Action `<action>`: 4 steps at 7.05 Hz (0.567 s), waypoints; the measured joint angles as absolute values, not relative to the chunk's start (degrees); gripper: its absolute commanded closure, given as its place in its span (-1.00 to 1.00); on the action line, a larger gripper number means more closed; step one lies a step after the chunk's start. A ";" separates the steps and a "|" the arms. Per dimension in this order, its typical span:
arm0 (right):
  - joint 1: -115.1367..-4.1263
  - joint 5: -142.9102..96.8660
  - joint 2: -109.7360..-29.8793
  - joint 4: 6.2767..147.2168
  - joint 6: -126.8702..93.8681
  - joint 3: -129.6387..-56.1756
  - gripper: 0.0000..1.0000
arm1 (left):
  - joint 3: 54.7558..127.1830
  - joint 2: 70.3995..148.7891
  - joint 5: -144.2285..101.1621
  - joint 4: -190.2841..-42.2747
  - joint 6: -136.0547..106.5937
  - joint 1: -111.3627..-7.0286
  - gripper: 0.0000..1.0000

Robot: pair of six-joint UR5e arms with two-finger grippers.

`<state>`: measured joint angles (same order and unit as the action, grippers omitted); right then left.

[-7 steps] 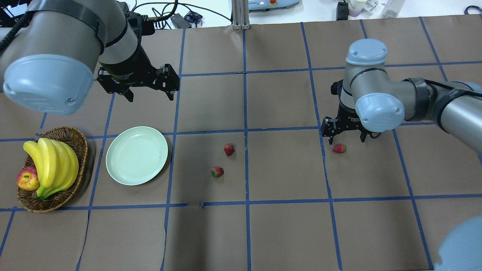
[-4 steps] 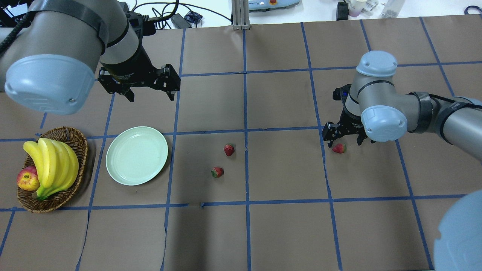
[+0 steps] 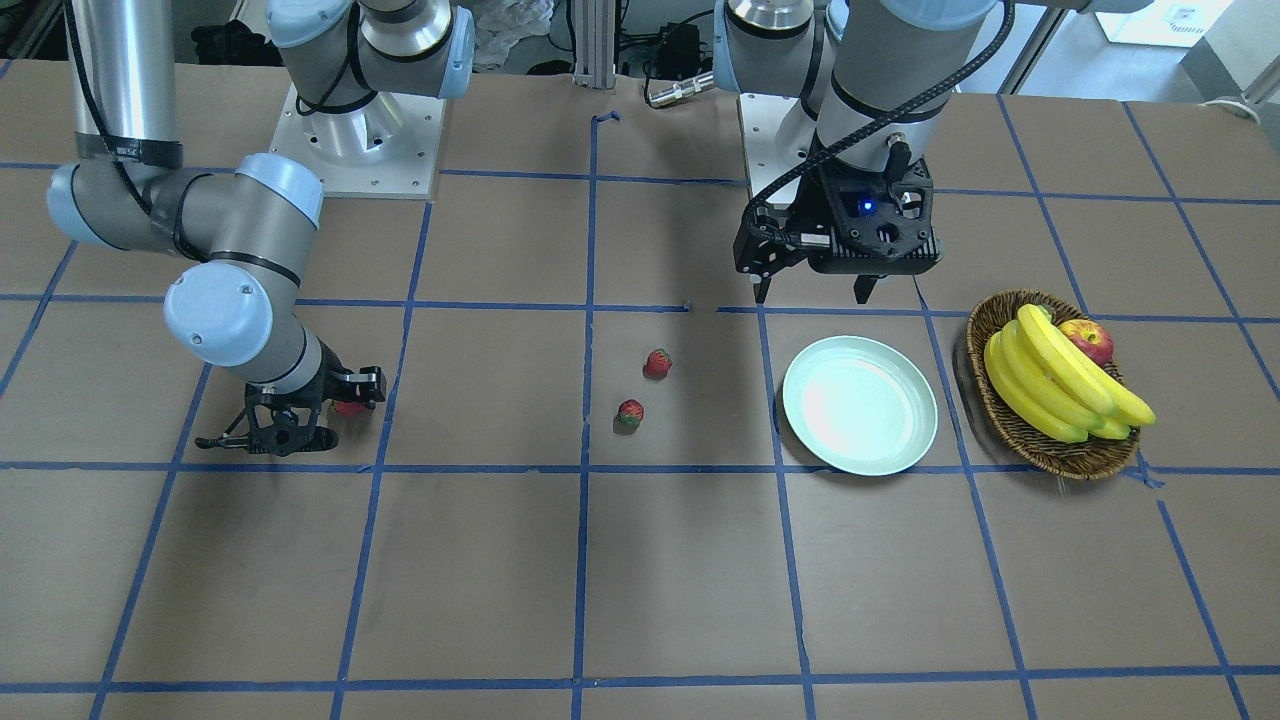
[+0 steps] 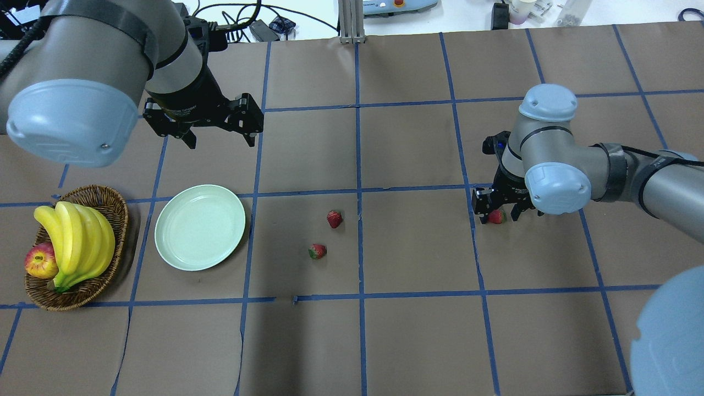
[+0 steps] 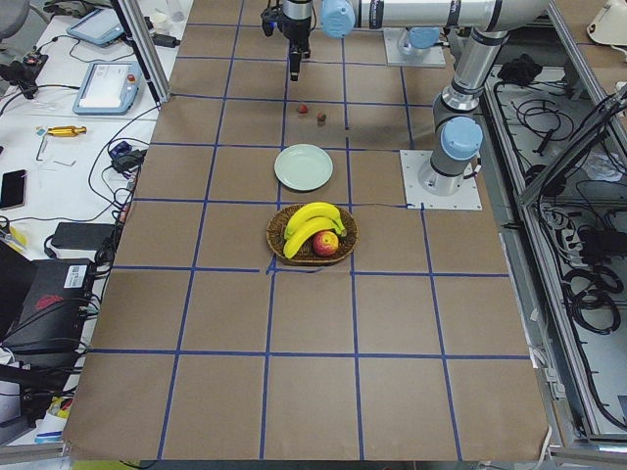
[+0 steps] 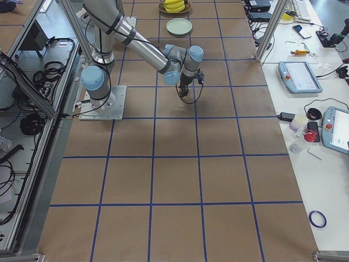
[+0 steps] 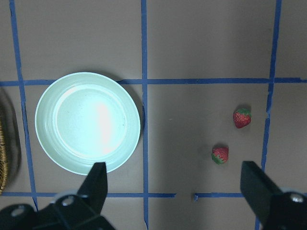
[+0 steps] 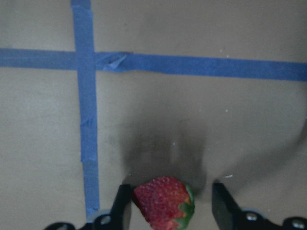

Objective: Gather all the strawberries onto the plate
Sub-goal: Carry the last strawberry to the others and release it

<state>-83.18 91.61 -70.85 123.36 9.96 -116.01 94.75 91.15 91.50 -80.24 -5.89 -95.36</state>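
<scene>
The empty plate (image 4: 199, 227) lay at nine o'clock on the table, with the left gripper (image 4: 220, 143) hanging wide open just beyond it, unmoved. Over the last second the right gripper (image 4: 498, 215) had sunk at three o'clock until its parted fingers (image 8: 122, 208) straddled one strawberry (image 8: 165, 201), ready to close; the other two strawberries (image 4: 334, 219) waited near centre.

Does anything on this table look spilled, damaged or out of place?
Nothing stands out. The plate sits flat and empty; three strawberries lie whole on the table, one inside the open right pincer.
</scene>
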 measured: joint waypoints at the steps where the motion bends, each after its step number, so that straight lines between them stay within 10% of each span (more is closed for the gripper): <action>1: -83.18 91.69 -70.91 123.42 9.89 -116.23 1.00 | 94.75 91.15 91.50 -80.24 -5.89 -95.36 -1.00; 4: -85.29 91.24 -72.13 121.88 4.80 -112.55 0.98 | 94.75 91.14 91.49 -80.24 -5.87 -95.36 -1.00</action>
<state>-85.29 91.24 -72.13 121.88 4.80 -112.55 94.75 91.14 91.49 -80.24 -5.87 -95.36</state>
